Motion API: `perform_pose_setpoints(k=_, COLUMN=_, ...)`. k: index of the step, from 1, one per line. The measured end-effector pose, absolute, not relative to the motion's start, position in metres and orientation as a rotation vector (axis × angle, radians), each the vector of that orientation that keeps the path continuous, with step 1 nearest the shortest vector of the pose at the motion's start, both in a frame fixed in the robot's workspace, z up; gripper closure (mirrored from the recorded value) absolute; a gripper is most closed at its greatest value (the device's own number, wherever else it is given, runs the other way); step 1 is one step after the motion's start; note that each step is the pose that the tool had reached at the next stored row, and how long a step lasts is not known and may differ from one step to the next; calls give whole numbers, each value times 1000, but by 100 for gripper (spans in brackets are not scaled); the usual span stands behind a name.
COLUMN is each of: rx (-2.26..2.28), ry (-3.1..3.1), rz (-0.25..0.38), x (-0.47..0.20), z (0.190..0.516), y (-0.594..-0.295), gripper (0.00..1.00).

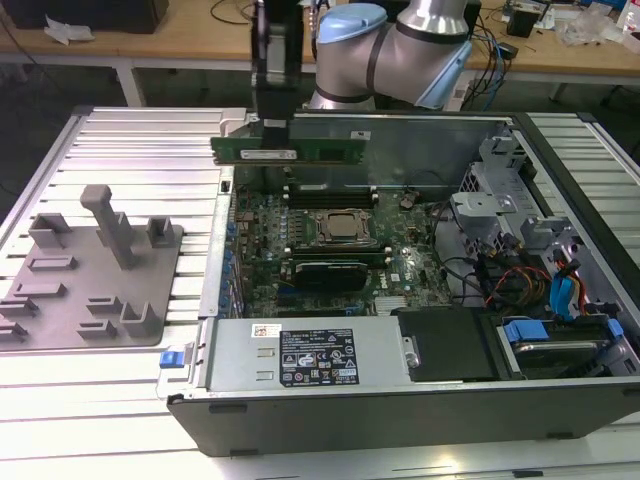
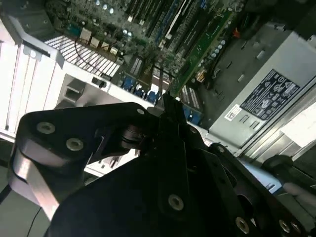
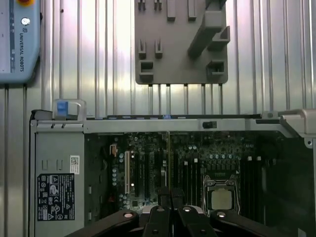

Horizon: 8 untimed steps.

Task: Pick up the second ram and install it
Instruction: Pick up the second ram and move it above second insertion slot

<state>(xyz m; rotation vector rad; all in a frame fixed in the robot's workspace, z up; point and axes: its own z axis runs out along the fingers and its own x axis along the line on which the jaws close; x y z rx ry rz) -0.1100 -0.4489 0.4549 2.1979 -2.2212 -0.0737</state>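
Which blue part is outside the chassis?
The blue latch on the chassis's near corner at the exterior view's left; the other blue parts sit inside it, at that view's right.

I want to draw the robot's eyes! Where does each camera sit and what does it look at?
Exterior view: off the arm, looking down into the open computer case; the arm and the tool gripping the ram show.
First wrist view: on the arm, facing down past the tool at the motherboard.
Second wrist view: on the arm, slanting past the tool.
All share the power supply.
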Motion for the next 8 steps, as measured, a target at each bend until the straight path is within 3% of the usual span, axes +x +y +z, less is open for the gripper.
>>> perform_pose_setpoints(k=8, rx=2198, ry=-2221, rz=-74, x=-61, z=440, y=-439, gripper=91)
